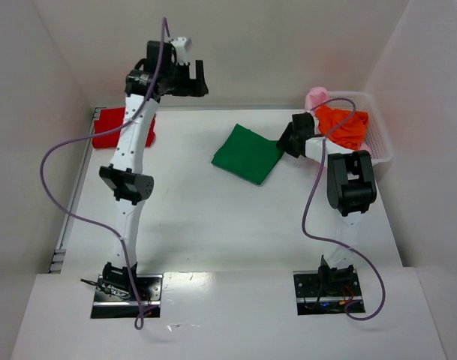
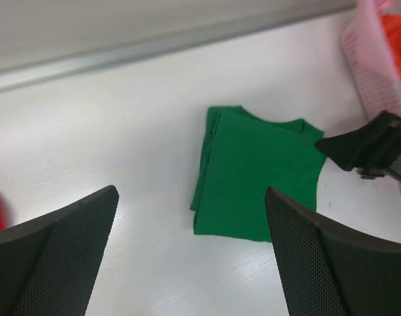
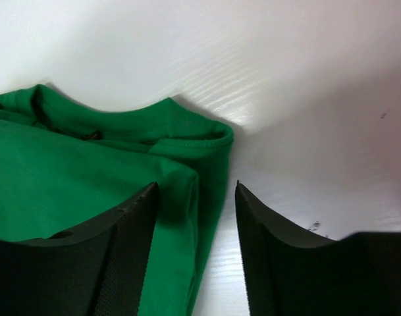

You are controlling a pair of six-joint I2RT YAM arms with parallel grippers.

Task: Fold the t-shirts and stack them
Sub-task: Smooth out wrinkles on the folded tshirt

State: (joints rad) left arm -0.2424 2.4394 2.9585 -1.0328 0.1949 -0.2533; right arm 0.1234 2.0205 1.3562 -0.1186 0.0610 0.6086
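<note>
A dark green t-shirt [image 1: 248,154] lies folded in a square on the white table; it also shows in the left wrist view [image 2: 259,174] and the right wrist view [image 3: 75,178]. My right gripper [image 1: 288,141] is open, low at the shirt's right edge, its jaws straddling the folded edge [image 3: 197,197]. My left gripper [image 1: 179,75] is open and empty, raised high at the back left [image 2: 190,217]. A red t-shirt [image 1: 115,127] lies folded at the back left, partly behind the left arm. An orange t-shirt [image 1: 344,124] and a pale pink one [image 1: 316,97] lie bunched in the basket.
A white mesh basket [image 1: 380,142] stands at the back right, against the right wall. White walls close in the table at the back and both sides. A purple cable hangs from each arm.
</note>
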